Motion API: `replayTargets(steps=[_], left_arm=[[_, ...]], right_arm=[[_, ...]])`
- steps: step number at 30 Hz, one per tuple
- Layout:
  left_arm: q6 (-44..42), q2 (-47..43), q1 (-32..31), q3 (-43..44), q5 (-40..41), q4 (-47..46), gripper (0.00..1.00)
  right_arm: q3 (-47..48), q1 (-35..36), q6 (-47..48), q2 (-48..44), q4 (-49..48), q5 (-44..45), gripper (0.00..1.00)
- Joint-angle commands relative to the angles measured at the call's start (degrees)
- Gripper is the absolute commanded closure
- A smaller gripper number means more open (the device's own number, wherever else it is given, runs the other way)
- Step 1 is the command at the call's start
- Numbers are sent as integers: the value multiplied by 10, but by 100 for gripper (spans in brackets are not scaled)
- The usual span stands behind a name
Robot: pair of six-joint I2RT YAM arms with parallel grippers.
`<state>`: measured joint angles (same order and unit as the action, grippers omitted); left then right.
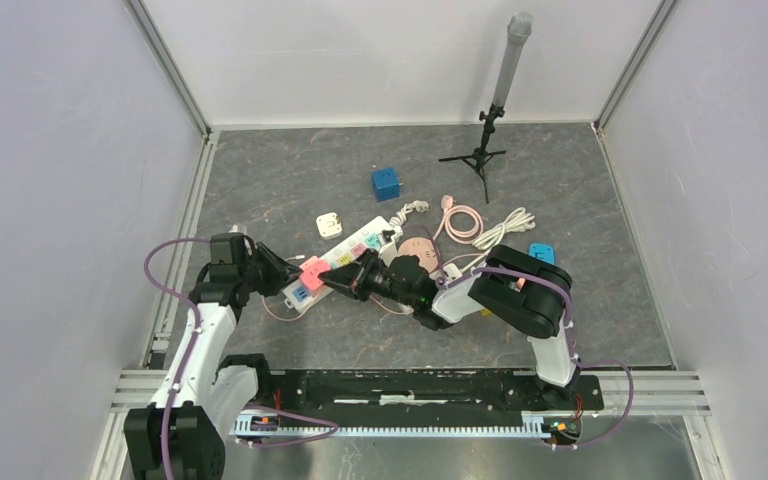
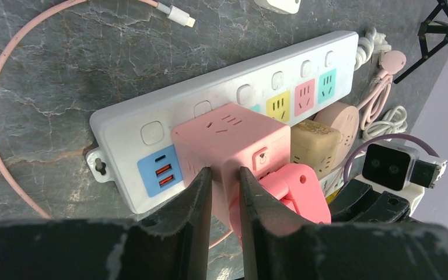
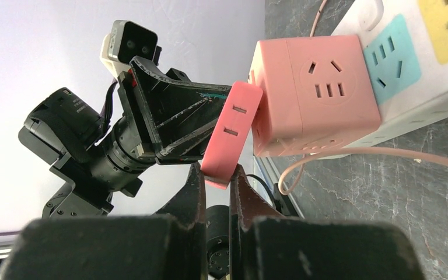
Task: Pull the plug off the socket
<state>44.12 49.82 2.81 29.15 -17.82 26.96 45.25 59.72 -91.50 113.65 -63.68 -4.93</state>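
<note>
Plug (image 3: 231,131), coral and flat, leaned against the side face of a paler pink socket cube (image 2: 227,140), touching it; whether its pins were seated could not be seen. The cube sat on a white strip (image 2: 122,125), next to the blue USB panel at the strip's near-left end, and the strip lay slantwise on the grey tabletop (image 2: 64,70). On the left gripper (image 2: 224,175), the jaws stood almost together, pinching the cube's lower edge. On the right gripper (image 3: 214,175), the jaws were closed on the plug's lower end. The two grippers faced each other across the cube. A beige adapter (image 2: 315,146) stood in the strip just beside the cube.
</note>
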Motion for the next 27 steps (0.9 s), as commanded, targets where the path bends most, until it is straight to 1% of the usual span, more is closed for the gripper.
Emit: replayTargets(steps=[1,13,19,22,25,27], left_arm=[[6,12,-7,-17,18,23,72],[8,9,-8,-16,21,27,72],[5,6,-8,-1,22,34,72],[2,2,-8,24,22,42,67],[-9,-2,-8,61,27,57,59],[-22,-3,-8,86,38,73,55]], right_arm=[[20,-4,-3,-16,-207,-6,100],[12,-14,7,-17,-281,-6,100],[-2,-23,24,-35,-266,-6,100],[-4,-31,30,-43,-250,-9,100],[-5,-44,46,-52,-227,-13,100],[-1,-57,66,-59,-197,-18,100]])
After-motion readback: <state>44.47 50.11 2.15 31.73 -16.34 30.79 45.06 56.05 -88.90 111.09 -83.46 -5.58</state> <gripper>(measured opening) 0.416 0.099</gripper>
